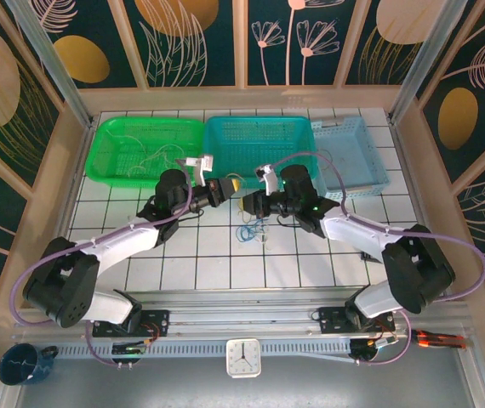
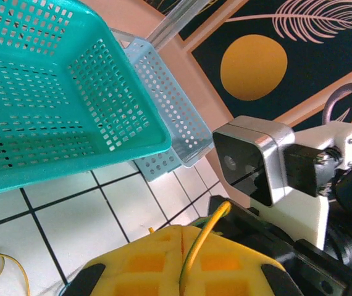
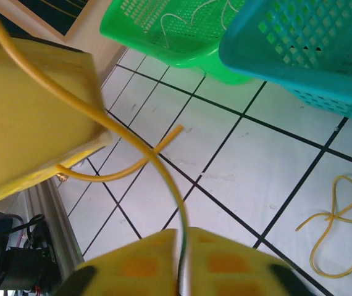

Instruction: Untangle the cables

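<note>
Clamping the yellow cable [image 2: 208, 223] are left pincer [image 2: 182, 246] and right pincer [image 3: 182, 253]

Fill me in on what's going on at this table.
Both arms are working on the cables. The left gripper and the right gripper are each shut on what looks like the same yellow cable, which spans the short gap between them above the tiled table. A small blue and yellow tangle lies on the tiles below, and a few pale wires sit in the green basket.
</note>
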Controlling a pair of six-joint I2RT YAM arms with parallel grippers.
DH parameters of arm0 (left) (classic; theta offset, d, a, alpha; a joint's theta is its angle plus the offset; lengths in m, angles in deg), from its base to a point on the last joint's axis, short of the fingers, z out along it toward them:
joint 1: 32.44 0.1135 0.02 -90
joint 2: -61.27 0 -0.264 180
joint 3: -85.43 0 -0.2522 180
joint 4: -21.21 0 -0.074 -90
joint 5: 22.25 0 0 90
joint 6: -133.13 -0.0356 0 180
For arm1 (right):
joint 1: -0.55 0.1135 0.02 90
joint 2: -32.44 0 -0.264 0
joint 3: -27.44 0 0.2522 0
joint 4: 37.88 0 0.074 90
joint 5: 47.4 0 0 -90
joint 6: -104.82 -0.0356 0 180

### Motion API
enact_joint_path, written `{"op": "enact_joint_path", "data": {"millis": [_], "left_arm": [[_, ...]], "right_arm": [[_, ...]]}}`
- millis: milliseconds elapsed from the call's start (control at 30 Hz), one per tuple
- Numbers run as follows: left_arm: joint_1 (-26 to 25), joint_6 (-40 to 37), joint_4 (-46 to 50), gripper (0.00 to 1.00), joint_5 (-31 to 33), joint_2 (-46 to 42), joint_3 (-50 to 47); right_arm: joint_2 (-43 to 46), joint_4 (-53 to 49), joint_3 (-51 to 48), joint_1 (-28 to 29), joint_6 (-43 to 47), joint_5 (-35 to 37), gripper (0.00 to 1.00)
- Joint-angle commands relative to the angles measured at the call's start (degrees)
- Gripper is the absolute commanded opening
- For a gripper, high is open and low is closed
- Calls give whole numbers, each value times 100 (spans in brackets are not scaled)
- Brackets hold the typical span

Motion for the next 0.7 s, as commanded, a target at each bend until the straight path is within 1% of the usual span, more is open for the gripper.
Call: {"op": "enact_joint_path", "data": {"millis": [0,100,133,200,233,267,300,433,567,667], "left_arm": [[-14,-159,20,0,-35,-185,91],[-14,-163,-14,0,-43,-189,38],[-13,-162,-38,0,-61,-184,16],[-14,-167,-97,0,-83,-187,-17],[-15,-168,-124,4,-96,-187,-35],[-14,-160,-153,12,-111,-176,-50],[-13,-160,-171,16,-118,-177,-64],[-14,-160,-226,24,-140,-168,-116],[-14,-151,-244,31,-124,-194,-163],[-9,-153,-243,38,-89,-235,-191]], "right_arm": [[113,-66,8,-183,154,301,0],[452,-101,-115,-543,-76,544,0],[568,-79,-159,-845,-187,615,0],[825,-4,-240,-1187,-423,676,0],[916,-16,-236,-1286,-476,728,0],[1010,-67,-204,-1374,-502,803,0],[1078,-143,-147,-1447,-515,884,0],[1213,-389,86,-1686,-530,1206,0],[1212,-567,313,-2076,-609,1445,0],[1130,-708,464,-2416,-710,1761,0]]}}
